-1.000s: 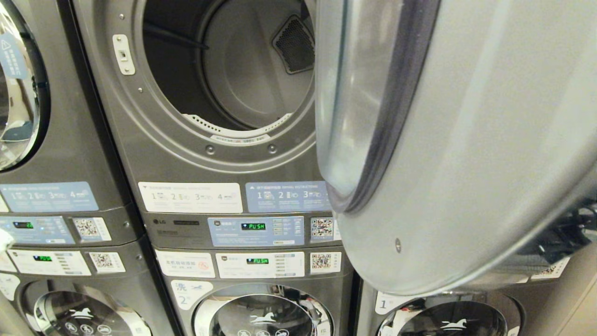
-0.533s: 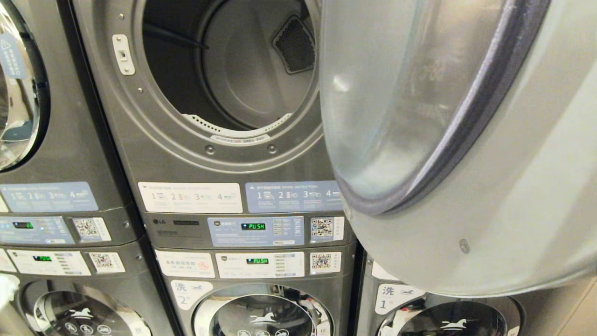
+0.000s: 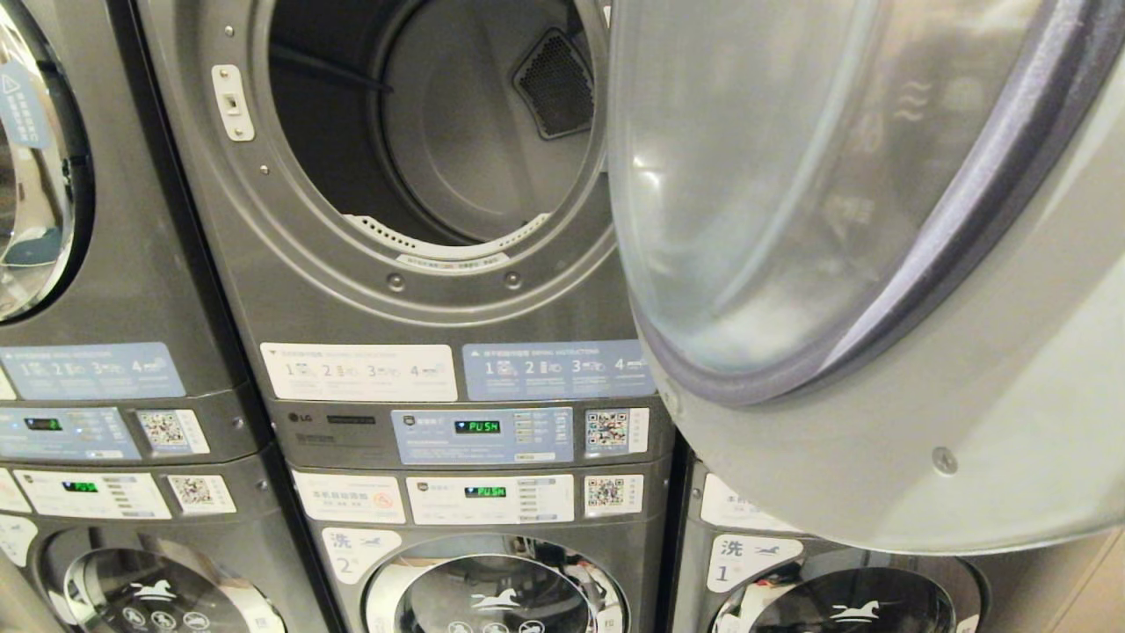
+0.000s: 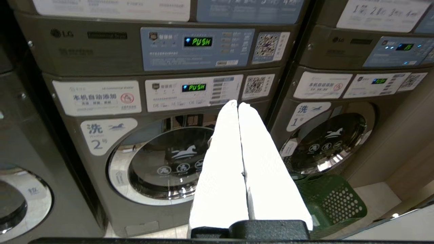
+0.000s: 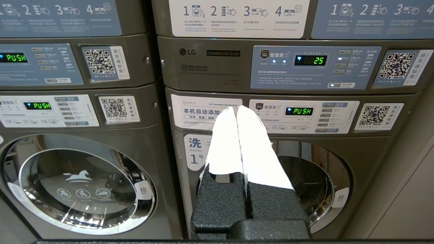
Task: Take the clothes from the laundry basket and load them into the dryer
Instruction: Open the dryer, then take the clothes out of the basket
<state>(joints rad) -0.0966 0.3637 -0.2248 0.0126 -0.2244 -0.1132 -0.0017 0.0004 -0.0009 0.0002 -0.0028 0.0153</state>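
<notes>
The left gripper [image 4: 238,103] has its two white fingers pressed flat together with nothing between them. It points at the front of the machines, level with the washer panel that says PUSH [image 4: 193,87]. Low down beside it, on the floor by the next washer, sits the green laundry basket [image 4: 330,200]. Its open top faces up, and I cannot see any clothes in it from here. The right gripper [image 5: 237,109] is pinched shut and empty too, hanging in front of the washer marked 1 [image 5: 196,150]. It looks parked, so the left arm is probably the one working. Higher up, the dryer door [image 3: 879,308] hangs wide open on the right side, with its round window facing out. That leaves the big round dryer opening [image 3: 431,132] free. The drum looks bare inside, and its long way runs straight back into the machine. So I think no clothes are loaded yet, and the basket comes next.
</notes>
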